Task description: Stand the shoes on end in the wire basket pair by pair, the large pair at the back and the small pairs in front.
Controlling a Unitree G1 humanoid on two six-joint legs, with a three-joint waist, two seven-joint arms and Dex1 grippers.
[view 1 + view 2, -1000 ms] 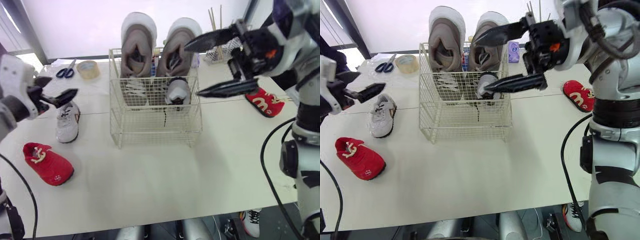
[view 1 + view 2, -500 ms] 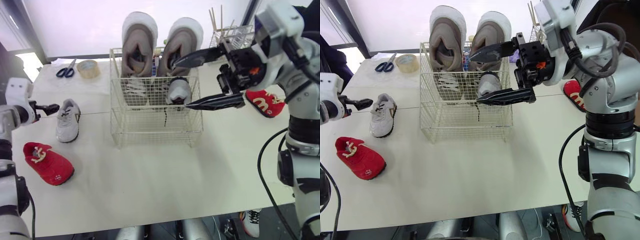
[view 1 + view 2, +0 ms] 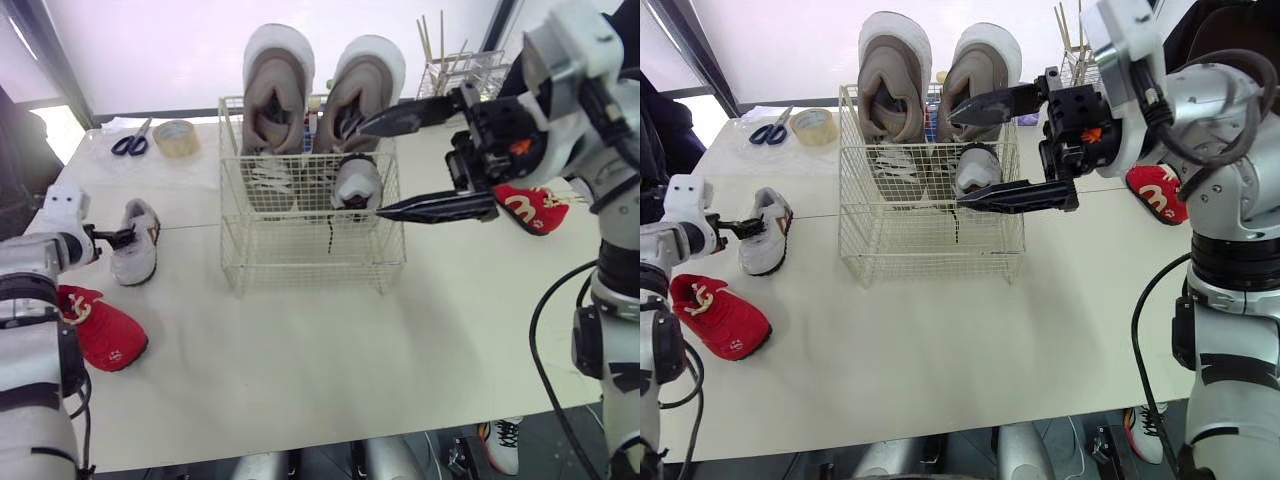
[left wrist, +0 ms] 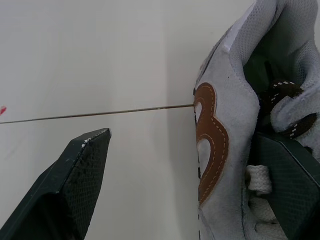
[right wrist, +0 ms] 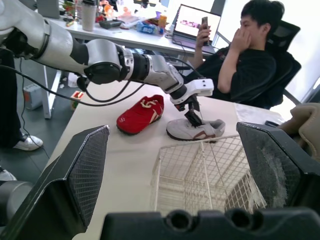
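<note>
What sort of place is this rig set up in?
Probably an office or lab: a seated person in a black office chair, an open laptop on a cluttered desk, a white work table.

The basket's [image 3: 930, 240] near side looks empty and open from above. Big shoes [image 3: 895, 75] fill its 12 o'clock side, with a small shoe [image 3: 975, 170] just before them at 2. The right gripper [image 3: 956, 160], spread wide, hangs across its 3 o'clock rim. The table [image 3: 940, 350] at 6 o'clock lies bare.

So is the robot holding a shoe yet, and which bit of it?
Nothing yet. The left claw is open astride the side wall of the little white shoe. The right claw is open and empty by the wire basket.
</note>
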